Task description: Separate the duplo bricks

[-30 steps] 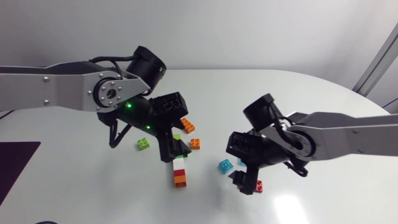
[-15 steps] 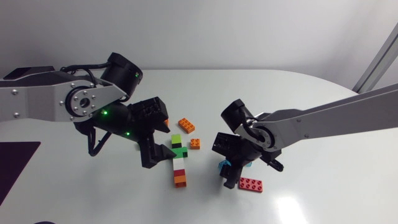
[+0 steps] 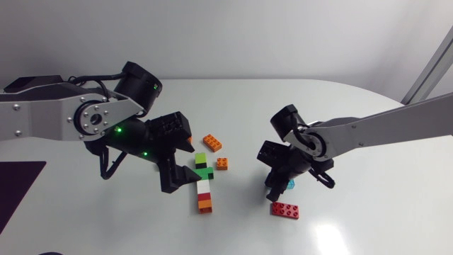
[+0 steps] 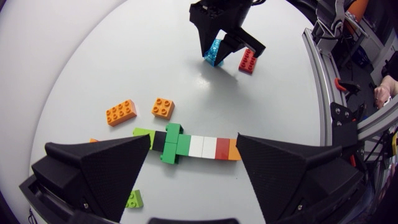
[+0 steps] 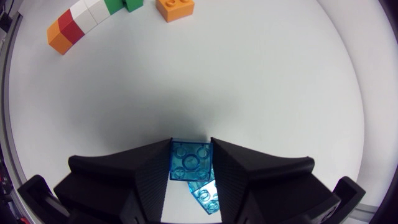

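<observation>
Left gripper (image 4: pixel 194 143) spread wide, the brick row (image 4: pixel 202 147) lying between its fingers, mid-table. Orange bricks (image 3: pixel 212 142) loose just beyond the row. Right gripper (image 5: pixel 191 165) pinches a blue brick (image 5: pixel 189 158). A second blue piece sits under it, perhaps joined. Red brick (image 3: pixel 284 210) close by. Lime brick (image 4: pixel 132 199) shows only in the left wrist view, hidden by the arm overhead.

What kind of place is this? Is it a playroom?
Probably a robot lab, not a playroom: two robot arms, left arm and right arm, stand over a plain white table, the right gripper shut on a blue brick, near a row of joined duplo bricks.
</observation>
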